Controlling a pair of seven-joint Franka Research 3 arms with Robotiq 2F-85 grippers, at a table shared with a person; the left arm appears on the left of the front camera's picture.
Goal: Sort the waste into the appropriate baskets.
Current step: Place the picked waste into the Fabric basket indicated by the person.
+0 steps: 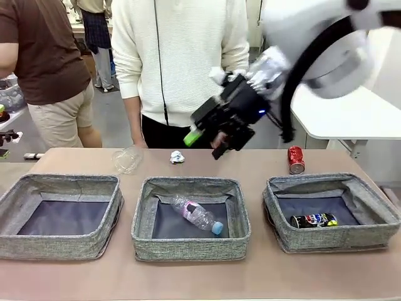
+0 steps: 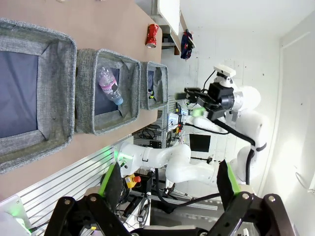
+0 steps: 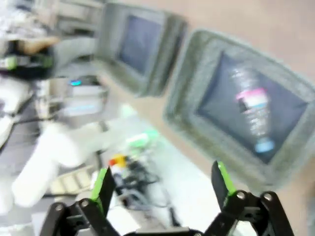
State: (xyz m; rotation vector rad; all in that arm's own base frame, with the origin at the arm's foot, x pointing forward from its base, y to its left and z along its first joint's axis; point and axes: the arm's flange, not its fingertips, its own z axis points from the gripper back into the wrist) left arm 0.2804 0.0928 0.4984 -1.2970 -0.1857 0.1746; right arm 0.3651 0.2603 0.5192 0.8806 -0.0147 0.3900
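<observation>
Three grey baskets stand in a row: left (image 1: 56, 244), middle (image 1: 188, 246), right (image 1: 341, 237). A pink-labelled bottle (image 1: 197, 215) lies in the middle basket and a dark can (image 1: 313, 220) in the right one. Behind the baskets, a crushed clear bottle (image 1: 128, 159), a white paper ball (image 1: 177, 157) and a red can (image 1: 296, 159) sit on the table. My right gripper (image 1: 207, 142) hangs open and empty, high over the table's far middle. Its blurred wrist view looks down on the bottle (image 3: 253, 115) past its fingers (image 3: 103, 184). My left gripper (image 2: 167, 184) is open and empty, well off the table.
A person in a white sweater (image 1: 182, 56) stands at the far edge, close behind my right gripper. Another person (image 1: 44, 63) stands at the far left. A white table (image 1: 357, 119) is at the back right. The left basket's floor (image 1: 62, 216) is bare.
</observation>
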